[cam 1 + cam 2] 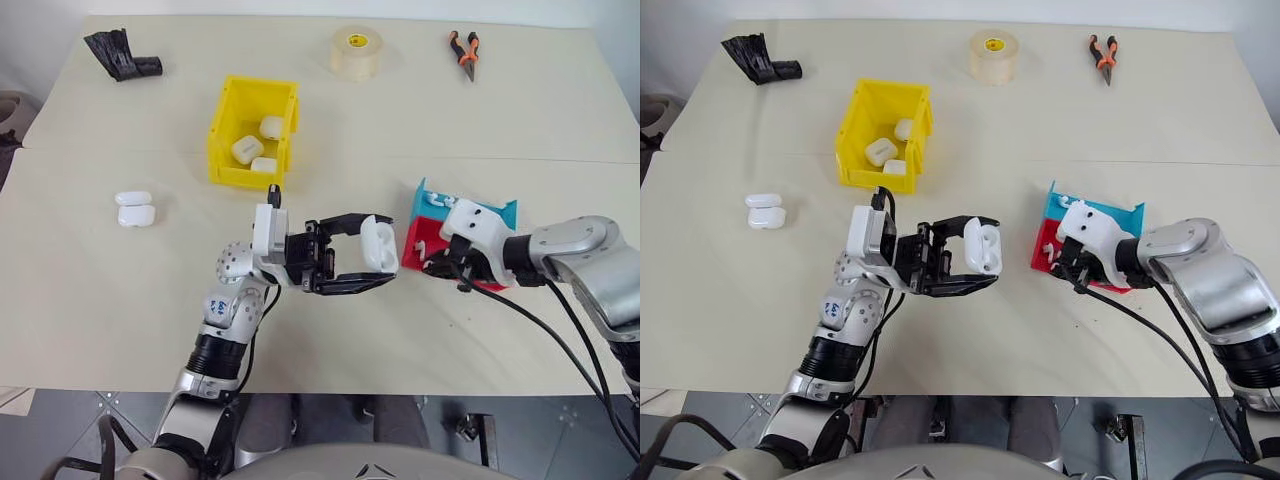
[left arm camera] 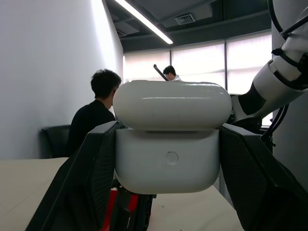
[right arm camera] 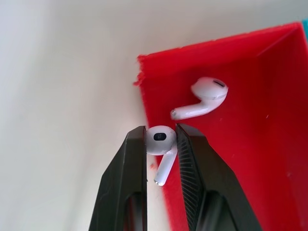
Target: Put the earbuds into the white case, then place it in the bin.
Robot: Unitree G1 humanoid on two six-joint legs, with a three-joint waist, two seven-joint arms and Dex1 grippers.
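Nearest the robot, the left gripper (image 1: 372,262) hangs above the front-middle of the counter (image 1: 100,300), its two black fingers clenched on the white case (image 1: 378,245), which it holds off the surface with the lid hinged up. In the left wrist view the case (image 2: 168,163) sits squarely between both fingers, lid (image 2: 172,104) raised over the body; two people sit in the room beyond.

Just to the right, the right gripper (image 3: 161,144) reaches down at the near-left corner of the red tray (image 1: 420,243), which adjoins a teal tray (image 1: 430,203). In the right wrist view its fingers pinch one of the earbuds (image 3: 160,140) by its bulb, the stem hanging down across the tray's edge. A second earbud (image 3: 204,95) lies loose on the red floor just beyond, apart from the fingers and from the tray walls.

The counter between the two arms and its front edge is bare, as is the wide stretch on the near left. Farther left, a single spare case (image 1: 135,209) lies with its lid open, well apart from everything else.

Beyond the left gripper stands the bin (image 1: 228,130), holding three white cases (image 1: 247,150); open surface surrounds it on all sides.

Along the far edge lie a black crumpled object (image 1: 122,55), a tape roll (image 1: 356,52) and orange-handled pliers (image 1: 464,50), each well apart.
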